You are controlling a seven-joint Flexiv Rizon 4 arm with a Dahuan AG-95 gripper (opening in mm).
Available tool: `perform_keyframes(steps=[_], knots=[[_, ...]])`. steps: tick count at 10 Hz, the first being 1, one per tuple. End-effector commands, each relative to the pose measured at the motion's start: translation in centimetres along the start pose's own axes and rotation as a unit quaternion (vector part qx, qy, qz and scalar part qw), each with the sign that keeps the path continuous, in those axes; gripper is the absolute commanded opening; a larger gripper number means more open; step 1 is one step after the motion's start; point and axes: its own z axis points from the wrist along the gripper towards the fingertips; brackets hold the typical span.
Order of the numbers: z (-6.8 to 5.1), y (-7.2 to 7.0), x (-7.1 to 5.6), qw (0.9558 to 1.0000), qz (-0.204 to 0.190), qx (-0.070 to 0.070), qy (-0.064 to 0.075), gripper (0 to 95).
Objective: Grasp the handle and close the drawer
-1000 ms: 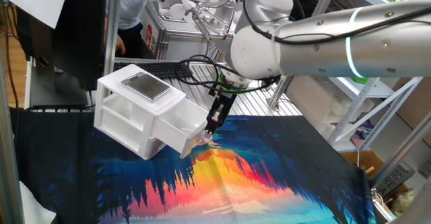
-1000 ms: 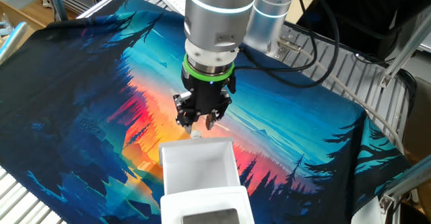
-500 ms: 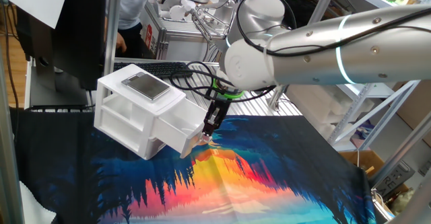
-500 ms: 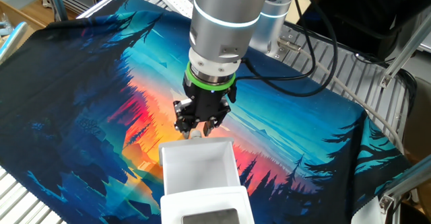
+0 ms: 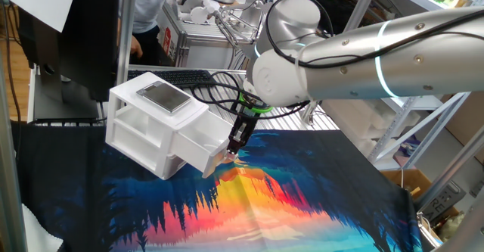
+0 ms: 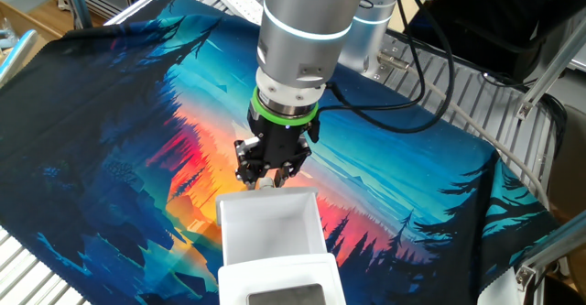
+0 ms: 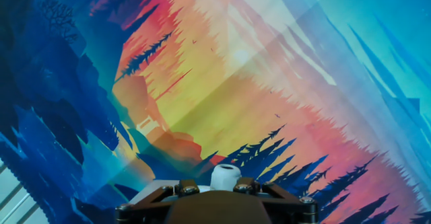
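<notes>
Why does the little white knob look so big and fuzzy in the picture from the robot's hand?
In the hand view the handle sits right up against the camera, so it looks large and soft-edged, while the painted cloth farther off is sharper. In one fixed view the same handle is tiny under the claw, and light glares off the shiny arm.

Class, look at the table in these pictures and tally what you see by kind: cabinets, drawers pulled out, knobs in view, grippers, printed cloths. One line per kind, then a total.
Cabinets: 1
Drawers pulled out: 1
Knobs in view: 1
Grippers: 1
Printed cloths: 1
Total: 5
</notes>
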Motion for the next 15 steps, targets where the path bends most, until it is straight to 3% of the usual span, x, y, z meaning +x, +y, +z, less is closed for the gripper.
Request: perform_keyframes(steps=[1,5,6,7,8,15], knots=[[0.44,-0.01,0.05,1.0,-0.001,-0.004,0.0,38.0],[0.6,0.0,0.07,1.0,-0.003,-0.004,0.0,38.0],[0.6,0.0,0.07,1.0,-0.003,-0.004,0.0,19.0],[0.6,0.0,0.07,1.0,-0.004,-0.004,0.0,19.0],[0.6,0.01,0.07,1.0,-0.004,-0.004,0.0,0.0],[0.59,0.04,0.07,1.0,0.005,-0.005,-0.002,0.0]])
